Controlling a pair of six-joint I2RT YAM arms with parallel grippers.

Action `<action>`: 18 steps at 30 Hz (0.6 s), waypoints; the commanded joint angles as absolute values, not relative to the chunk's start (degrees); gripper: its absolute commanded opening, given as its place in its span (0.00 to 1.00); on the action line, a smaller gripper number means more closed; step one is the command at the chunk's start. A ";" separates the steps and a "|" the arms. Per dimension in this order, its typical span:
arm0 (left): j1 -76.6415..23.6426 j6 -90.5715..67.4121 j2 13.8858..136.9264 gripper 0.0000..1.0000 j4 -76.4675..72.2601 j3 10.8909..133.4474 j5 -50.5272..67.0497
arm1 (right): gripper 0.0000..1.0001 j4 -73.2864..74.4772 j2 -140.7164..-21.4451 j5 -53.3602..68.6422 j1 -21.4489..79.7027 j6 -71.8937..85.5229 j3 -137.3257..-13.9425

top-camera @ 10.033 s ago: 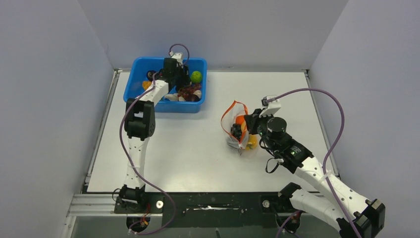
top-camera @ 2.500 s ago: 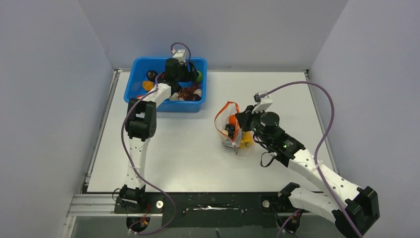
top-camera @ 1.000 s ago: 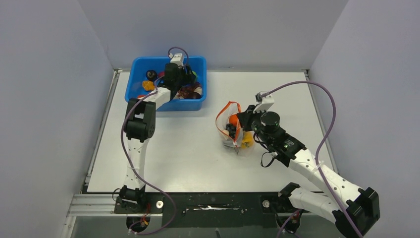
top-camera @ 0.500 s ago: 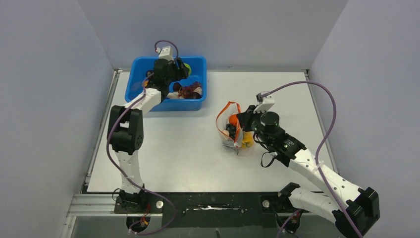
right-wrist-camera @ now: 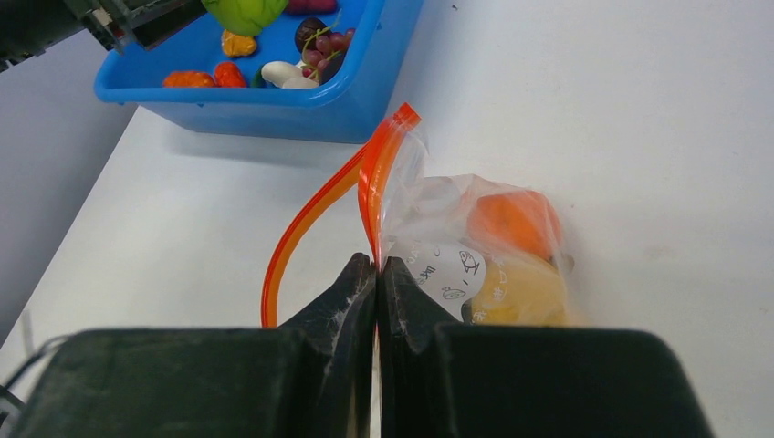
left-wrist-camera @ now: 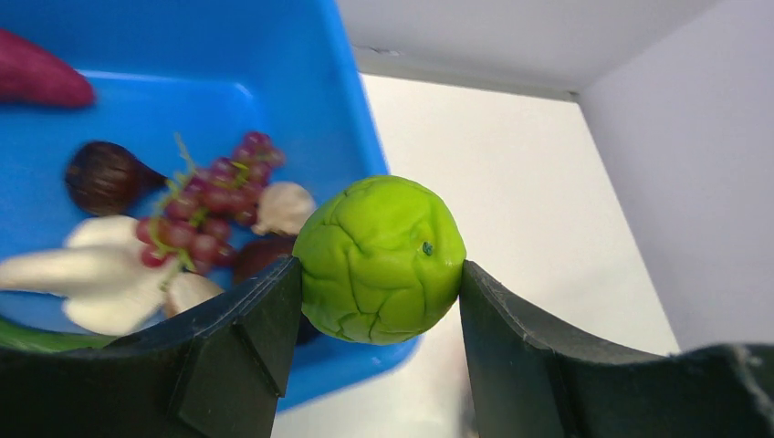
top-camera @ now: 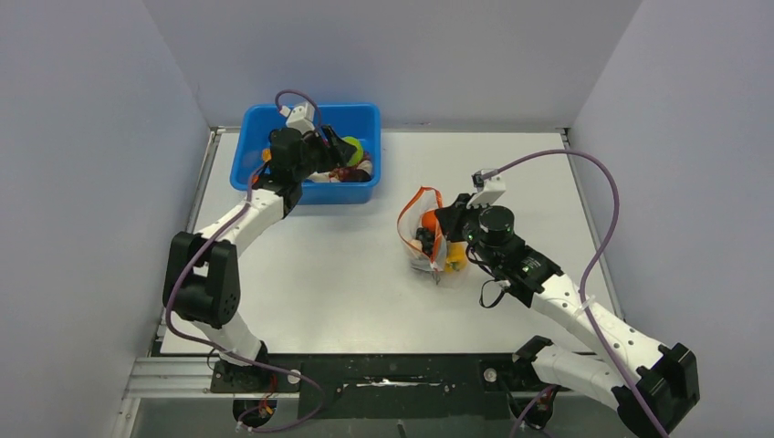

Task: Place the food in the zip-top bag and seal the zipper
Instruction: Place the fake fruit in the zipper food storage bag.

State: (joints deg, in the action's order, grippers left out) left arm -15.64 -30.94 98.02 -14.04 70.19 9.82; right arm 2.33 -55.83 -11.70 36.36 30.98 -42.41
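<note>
Pale grey walls [top-camera: 91, 137] close in a white bench [top-camera: 347, 274] on three sides, with the two arms bolted at its near edge. At the far left corner sits a blue bin [top-camera: 319, 194]. The left gripper [left-wrist-camera: 379, 274] is held over the bin's right end, its two dark fingers clamped on either side of a wrinkled green ball [left-wrist-camera: 379, 242], which is clear of the food below. Under it in the bin lie a bunch of red grapes [left-wrist-camera: 214, 192], a garlic bulb [left-wrist-camera: 283, 205], a dark fig-like piece [left-wrist-camera: 105, 178], some white pieces [left-wrist-camera: 91, 274] and a purplish-red piece [left-wrist-camera: 41, 80] by the far wall. Well apart from the bin, just right of the bench's middle, the zip-top bag [right-wrist-camera: 438, 205] rests on the surface. An orange piece [right-wrist-camera: 511, 219] and a yellow piece [right-wrist-camera: 525, 292] show through its clear side, touching each other. The right gripper [right-wrist-camera: 376, 265] has its fingers pressed together on the bag's mouth edge, at the zipper [right-wrist-camera: 310, 214]. The two red-orange strips stand parted, one rising toward the bin and the other bowing out to the left, so the mouth gapes. A purple cable [top-camera: 602, 210] loops from the right wrist toward the bench's right edge.
</note>
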 commanded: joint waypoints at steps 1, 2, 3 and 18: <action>-18.71 -34.86 90.70 0.27 -17.45 67.76 15.69 | 0.00 -1.76 -56.14 -11.34 36.46 32.26 -44.60; -19.06 -35.47 89.68 0.27 -17.91 67.04 16.56 | 0.00 -1.84 -56.09 -11.33 36.43 32.30 -44.58; -19.53 -36.10 88.70 0.27 -18.45 66.18 17.29 | 0.00 -1.97 -56.01 -11.48 36.45 32.22 -44.50; -29.73 -39.49 79.10 0.26 -17.84 60.81 28.84 | 0.00 -1.56 -57.28 -11.77 36.47 32.00 -45.83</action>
State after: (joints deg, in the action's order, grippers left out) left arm -27.55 -38.39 82.98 -14.81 62.00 25.45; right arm 2.20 -57.10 -11.35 36.40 32.01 -43.00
